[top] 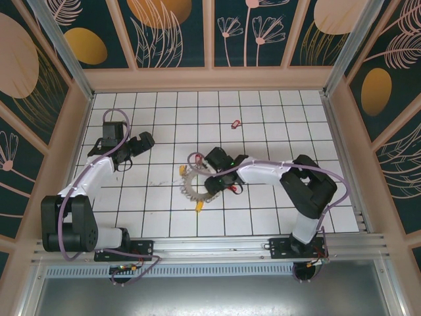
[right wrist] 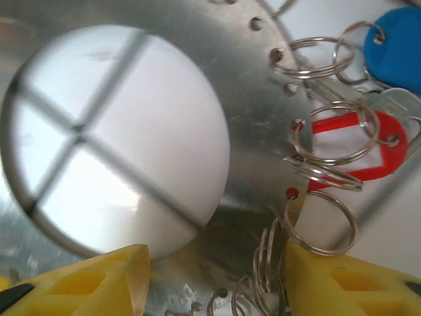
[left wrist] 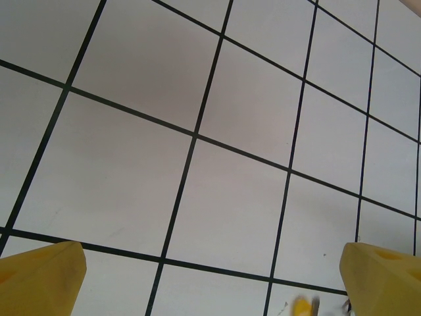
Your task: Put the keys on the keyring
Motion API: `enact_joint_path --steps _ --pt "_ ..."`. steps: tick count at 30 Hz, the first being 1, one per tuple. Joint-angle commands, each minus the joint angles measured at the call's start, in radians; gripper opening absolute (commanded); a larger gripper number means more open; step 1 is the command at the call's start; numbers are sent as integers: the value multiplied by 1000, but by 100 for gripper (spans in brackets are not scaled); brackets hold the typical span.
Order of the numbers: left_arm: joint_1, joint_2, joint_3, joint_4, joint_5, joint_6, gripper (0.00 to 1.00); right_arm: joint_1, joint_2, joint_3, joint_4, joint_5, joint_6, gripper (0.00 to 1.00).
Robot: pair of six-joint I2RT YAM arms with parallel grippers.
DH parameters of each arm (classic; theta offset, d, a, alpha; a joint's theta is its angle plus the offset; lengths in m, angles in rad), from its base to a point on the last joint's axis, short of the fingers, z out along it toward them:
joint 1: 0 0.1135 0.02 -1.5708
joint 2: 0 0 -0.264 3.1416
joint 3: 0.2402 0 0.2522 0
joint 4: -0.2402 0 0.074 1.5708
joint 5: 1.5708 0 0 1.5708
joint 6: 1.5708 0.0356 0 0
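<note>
- Flat near the middle of the tabletop (top: 276,112): the keyring (top: 195,191), fringed with split rings and tags
- Astride its metal band, the right gripper (right wrist: 217,283), one finger in the hole, one past the rim; jaws about half apart, probably to pin the band steady; cannot tell whether actually pinched
- Already hanging from rim holes: red tag (right wrist: 398,155), blue tag (right wrist: 398,46)
- Toward the far edge, well apart: a lone red-tagged key (top: 235,123), likely next to fetch
- Over bare tiles toward the left edge: the left gripper (left wrist: 212,260), spread wide, holding nothing, seemingly parked clear
</note>
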Motion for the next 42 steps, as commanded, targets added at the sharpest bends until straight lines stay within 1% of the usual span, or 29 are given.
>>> enact_joint_path --steps 1,6,9,10,12,14,15,18,21,23,25,27,30,33,34,37,39,42 --pt "2 -7 -4 12 1 -6 99 35 -43 12 52 -109 -98 57" --pt "0 -46 -34 60 24 -18 99 16 -161 -19 87 -114 -118 58" --pt "0 -76 -56 101 41 -23 99 -39 -243 -48 116 -127 -82 58" --pt "0 -88 -63 115 41 -26 99 -67 -265 -58 126 -144 -58 57" --pt "0 -103 -74 134 36 -37 99 -120 -284 -68 140 -174 -9 51" --pt "0 -109 -76 140 35 -38 99 -151 -284 -76 152 -212 25 49" --pt "0 -108 -75 140 35 -39 99 -151 -280 -77 156 -212 35 49" --pt "0 -99 -74 139 34 -39 99 -150 -236 -58 150 -232 57 44" --pt "1 -85 -66 128 25 -43 99 -149 -171 -16 114 -217 113 39" --pt "0 -81 -62 122 23 -44 99 -145 -129 24 67 -151 251 37" --pt "0 -81 -63 121 23 -44 99 -131 -119 43 37 -133 375 37" --pt "0 -86 -63 121 24 -42 99 -102 -146 30 53 -121 402 39" --pt "0 -96 -67 130 22 -42 99 -90 -170 -1 63 -105 304 43" --pt "0 -100 -73 140 27 -42 99 -100 -137 7 35 -148 131 40" --pt "0 -99 -74 140 29 -42 99 -97 -121 23 16 -157 55 38" --pt "0 -99 -79 140 31 -41 99 -77 -101 45 -13 -146 -165 37" --pt "0 -104 -81 148 35 -37 99 -80 -117 24 5 -177 -325 37" --pt "0 -123 -96 173 40 -30 99 -83 -174 -75 87 -252 -618 41"
